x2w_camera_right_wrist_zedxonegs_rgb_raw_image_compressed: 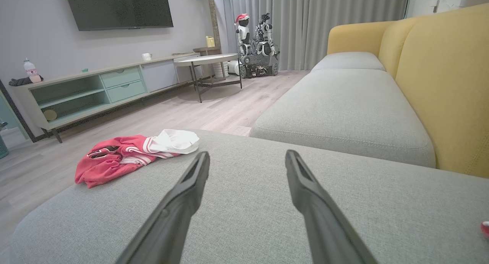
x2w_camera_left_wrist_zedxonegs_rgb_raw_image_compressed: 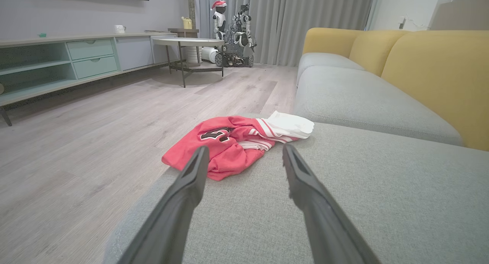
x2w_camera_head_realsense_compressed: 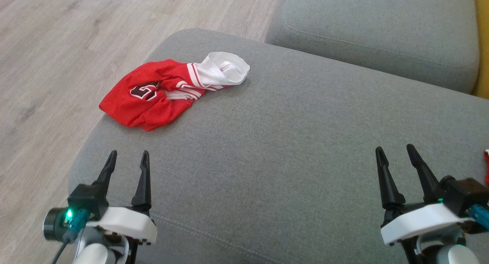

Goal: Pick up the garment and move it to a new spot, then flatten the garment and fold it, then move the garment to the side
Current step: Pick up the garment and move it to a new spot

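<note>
- Garment: red mesh jersey w/ dark number patch and red-white striped trim, crumpled in a heap. One white part is bunched at its far end.
- It lies on the near grey sofa seat cushion, at the far-left corner. The red side reaches the cushion's left edge, above the wood floor.
- Nothing touches the jersey; both grippers are apart from it.
- Left gripper: over the cushion's near-left area, close to the left edge. Fingers point toward the jersey, jaws apart, nothing between them.
- In the left wrist view the jersey sits just past the fingertips, a bit left of centre.
- Right gripper: over the near-right part of the same cushion, well apart from the jersey. Jaws apart, empty.
- In the right wrist view the jersey is far off to the left; bare grey fabric lies ahead of the fingers.
- Small red item at the cushion's right side, cut by the frame edge; can't tell what it is.
- Second grey seat cushion adjoins beyond, w/ yellow backrest along the right.
- Bkgd: wall TV, low sideboard, round table, two robots parked by grey curtains.
</note>
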Robot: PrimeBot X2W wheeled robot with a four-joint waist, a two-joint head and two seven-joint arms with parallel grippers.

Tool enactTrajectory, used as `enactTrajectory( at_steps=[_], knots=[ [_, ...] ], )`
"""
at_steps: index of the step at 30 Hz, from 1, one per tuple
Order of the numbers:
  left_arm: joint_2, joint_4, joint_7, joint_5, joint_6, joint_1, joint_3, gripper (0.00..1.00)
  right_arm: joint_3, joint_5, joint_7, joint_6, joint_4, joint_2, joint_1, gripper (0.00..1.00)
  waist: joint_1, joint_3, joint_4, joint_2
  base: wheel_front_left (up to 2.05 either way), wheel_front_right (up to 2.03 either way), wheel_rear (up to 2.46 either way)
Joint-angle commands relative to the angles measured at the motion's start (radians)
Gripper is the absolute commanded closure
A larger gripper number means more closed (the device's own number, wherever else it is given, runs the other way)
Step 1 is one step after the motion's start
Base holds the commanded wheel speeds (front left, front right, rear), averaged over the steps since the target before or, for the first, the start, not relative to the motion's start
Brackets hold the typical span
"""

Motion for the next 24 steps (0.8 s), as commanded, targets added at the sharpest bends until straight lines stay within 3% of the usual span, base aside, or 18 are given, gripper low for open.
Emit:
enactTrajectory(
  at_steps=[1, 13, 20, 24],
  knots=[
    [0.016, -0.028, -0.013, -0.007, 0.007, -0.059, 0.036, 0.0, 0.016, 0.001, 0.004, -0.001, -0.042, -0.006, -0.027, 0.0, 0.0, 0.002, 0.0, 0.0, 0.0, 0.0, 0.0],
    [-0.008, -0.03, -0.03, -0.008, -0.001, -0.134, 0.071, 0.0, 0.031, -0.048, 0.05, -0.001, -0.091, -0.006, -0.072, 0.0, 0.0, 0.111, -0.037, 0.0, 0.0, 0.0, 0.0],
    [-0.05, -0.038, -0.035, 0.002, -0.039, -0.274, 0.149, 0.0, 0.04, -0.122, 0.106, -0.001, -0.164, -0.006, -0.151, 0.0, 0.0, 0.275, -0.093, 0.0, 0.0, 0.0, 0.0],
    [-0.058, 0.0, -0.035, 0.025, -0.092, -0.39, 0.205, 0.0, 0.052, -0.151, 0.129, -0.001, -0.196, -0.006, -0.202, 0.0, 0.0, 0.372, -0.129, 0.0, 0.0, 0.0, 0.0]
  ],
)
